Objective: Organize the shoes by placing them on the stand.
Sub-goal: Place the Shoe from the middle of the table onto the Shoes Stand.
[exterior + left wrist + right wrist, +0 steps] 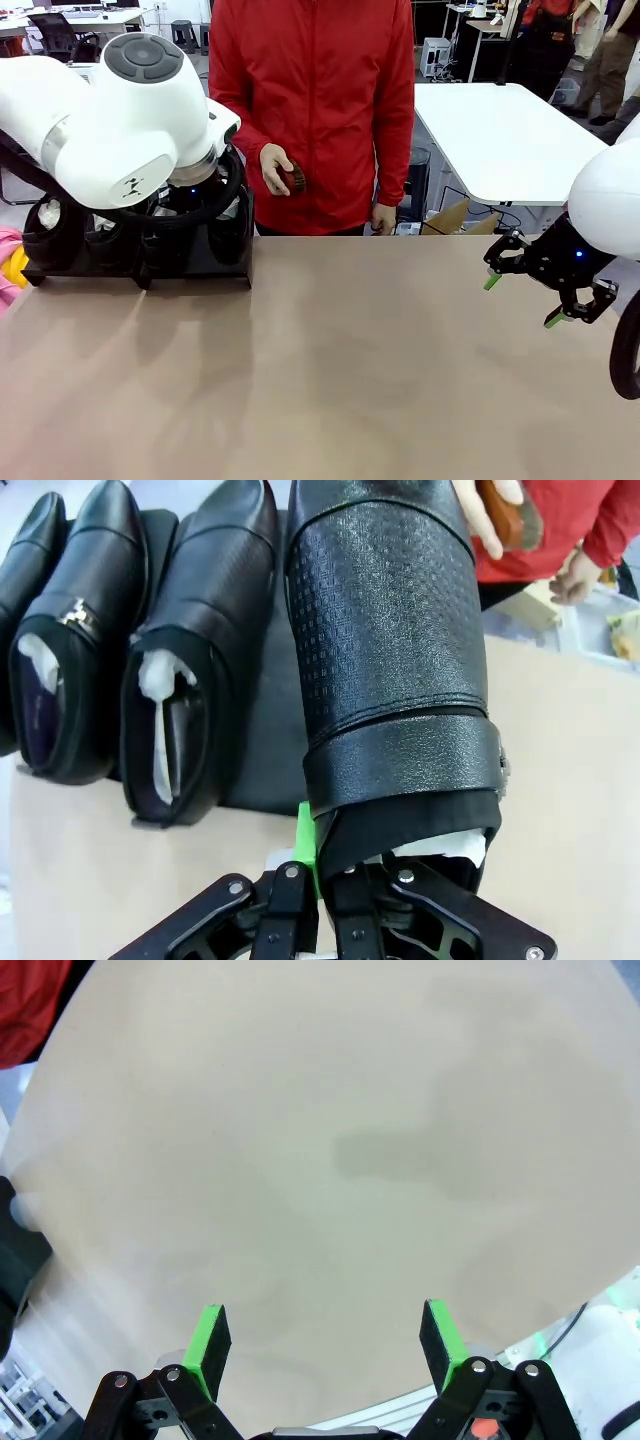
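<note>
In the left wrist view my left gripper [318,855] is shut on the heel rim of a textured black shoe [390,650], one green pad [306,835] showing against the rim. White paper shows inside the shoe. It lies toe-away over the right end of the black stand [265,750]. Three other glossy black shoes [190,680] [75,650] [25,570] sit side by side on the stand to its left. In the front view the stand [200,268] is at the table's far left, mostly behind my left arm [120,110]. My right gripper [545,285] [325,1335] hangs open over bare table.
A person in a red top [320,100] stands at the far edge beside the stand, one hand holding a small brown object [292,178]. The tan table [350,380] stretches bare between the two arms. A pink and yellow cloth [8,262] lies at the far left edge.
</note>
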